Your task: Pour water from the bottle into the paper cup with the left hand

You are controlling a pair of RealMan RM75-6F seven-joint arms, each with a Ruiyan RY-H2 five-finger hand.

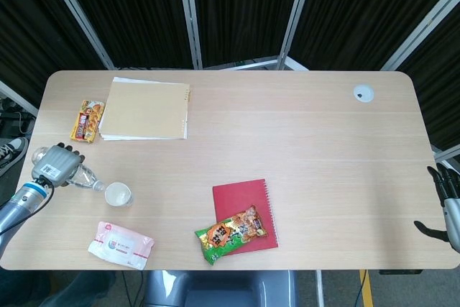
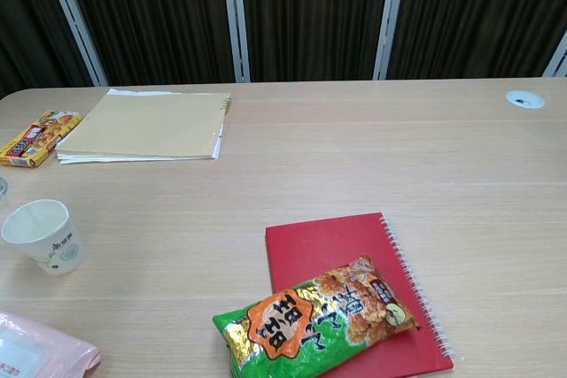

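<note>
My left hand grips a clear plastic bottle near the table's left edge. The bottle is tipped on its side, its neck pointing right and down at the rim of the white paper cup. In the chest view the paper cup stands upright at the far left, and only a sliver of the bottle shows at the frame's edge. My right hand hangs off the table's right edge with its fingers apart and nothing in it.
A pink wet-wipes pack lies in front of the cup. A red notebook carries a green snack bag. A tan notebook and a yellow snack box lie at the back left.
</note>
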